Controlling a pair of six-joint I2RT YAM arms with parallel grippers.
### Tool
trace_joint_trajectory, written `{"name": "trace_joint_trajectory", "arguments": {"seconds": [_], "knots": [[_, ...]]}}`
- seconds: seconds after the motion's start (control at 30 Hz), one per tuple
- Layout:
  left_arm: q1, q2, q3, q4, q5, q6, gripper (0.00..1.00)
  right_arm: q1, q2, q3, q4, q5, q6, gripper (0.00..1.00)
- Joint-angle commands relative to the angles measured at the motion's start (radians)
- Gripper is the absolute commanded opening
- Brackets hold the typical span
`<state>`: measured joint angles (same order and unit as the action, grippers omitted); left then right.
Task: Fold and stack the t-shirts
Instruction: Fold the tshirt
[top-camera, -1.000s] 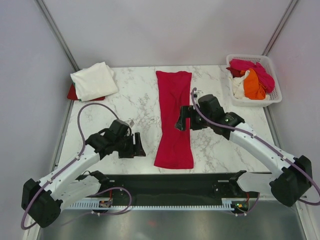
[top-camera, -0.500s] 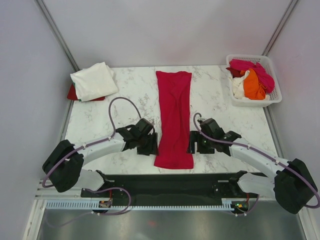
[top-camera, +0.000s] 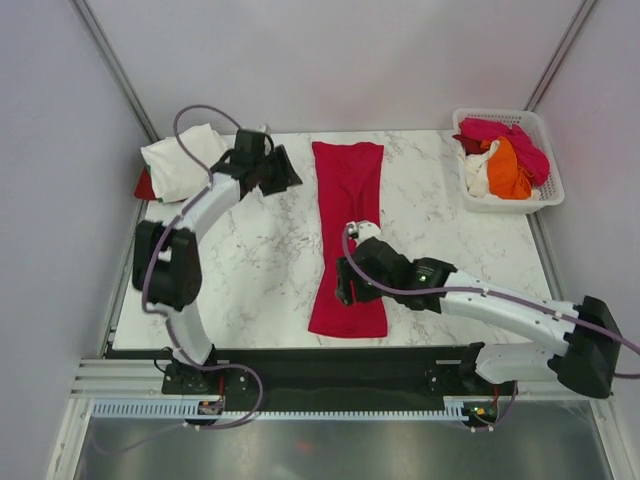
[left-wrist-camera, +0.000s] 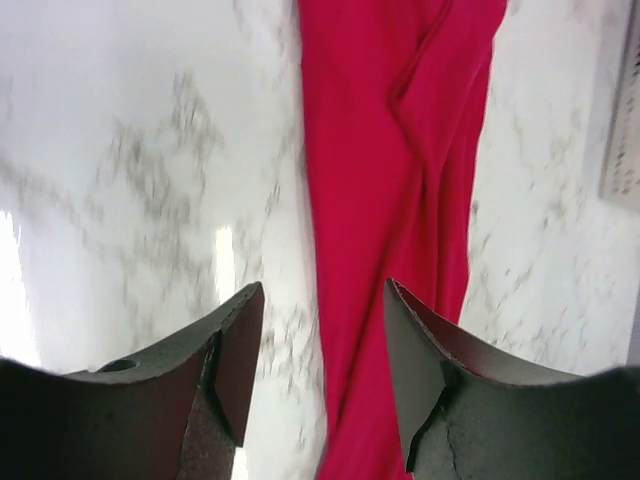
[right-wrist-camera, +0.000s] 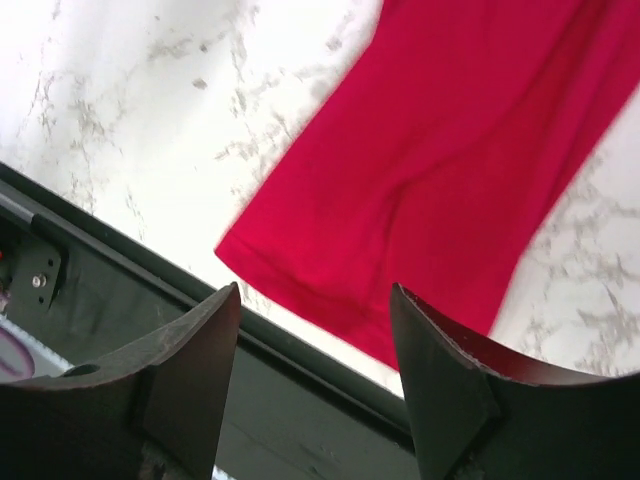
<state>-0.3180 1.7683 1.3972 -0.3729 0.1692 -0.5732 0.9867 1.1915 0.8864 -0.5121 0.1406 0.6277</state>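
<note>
Since nothing is gripped yet, stage: judged as set-up for the crosswise fold of the crimson t-shirt (top-camera: 347, 235).
Shirt position: laid flat as a long narrow strip down the middle of the bench (top-camera: 250, 270), running from the far edge almost to the near edge.
Left gripper (left-wrist-camera: 321, 292): jaws parted, nothing held; hovers near the far edge, just beside the strip's left side.
Right gripper (right-wrist-camera: 315, 290): jaws parted, nothing held; hangs over the strip's near end, by the left-hand hem corner.
Done pile: cream-white t-shirt (top-camera: 188, 160) folded at the far left corner; a red item (top-camera: 143, 186) is seen under it, not identified.
Queue: pink t-shirt (top-camera: 500, 132), orange t-shirt (top-camera: 512, 172) and white t-shirt (top-camera: 477, 178) heaped in the basket (top-camera: 548, 200) at the far right corner.
Handling: cloth judged soft, light and limp; no stiffness can be relied on, and the layers are likely to slip over each other and over the smooth marble.
Grip point: hem corners are favoured, all layers pinched together close to the edge so that inner layers are not left behind.
Risk: the strip may be dragged or skewed if lifted from one corner only.
</note>
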Motion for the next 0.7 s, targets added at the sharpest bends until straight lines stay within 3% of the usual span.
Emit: {"name": "trace_joint_trajectory", "arguments": {"seconds": [0.0, 0.17, 0.23, 0.33, 0.43, 0.6, 0.67], "knots": [[0.046, 0.272, 0.257, 0.020, 0.226, 0.111, 0.58, 0.090, 0.175, 0.124, -0.009, 0.193, 0.003, 0.68], [0.077, 0.613, 0.756, -0.027, 0.372, 0.115, 0.57, 0.168, 0.435, 0.317, -0.028, 0.220, -0.010, 0.61], [0.085, 0.750, 0.935, -0.064, 0.377, 0.093, 0.57, 0.191, 0.467, 0.367, -0.054, 0.244, -0.011, 0.61], [0.094, 0.871, 1.080, -0.064, 0.349, 0.066, 0.57, 0.242, 0.477, 0.414, -0.101, 0.278, -0.005, 0.61], [0.091, 0.939, 1.172, -0.060, 0.329, 0.038, 0.58, 0.267, 0.470, 0.404, -0.124, 0.277, 0.009, 0.62], [0.085, 0.994, 1.169, -0.043, 0.274, 0.033, 0.57, 0.277, 0.458, 0.391, -0.157, 0.287, 0.038, 0.66], [0.071, 1.008, 1.175, -0.035, 0.285, 0.027, 0.49, 0.277, 0.439, 0.385, -0.164, 0.318, 0.053, 0.72]]}}
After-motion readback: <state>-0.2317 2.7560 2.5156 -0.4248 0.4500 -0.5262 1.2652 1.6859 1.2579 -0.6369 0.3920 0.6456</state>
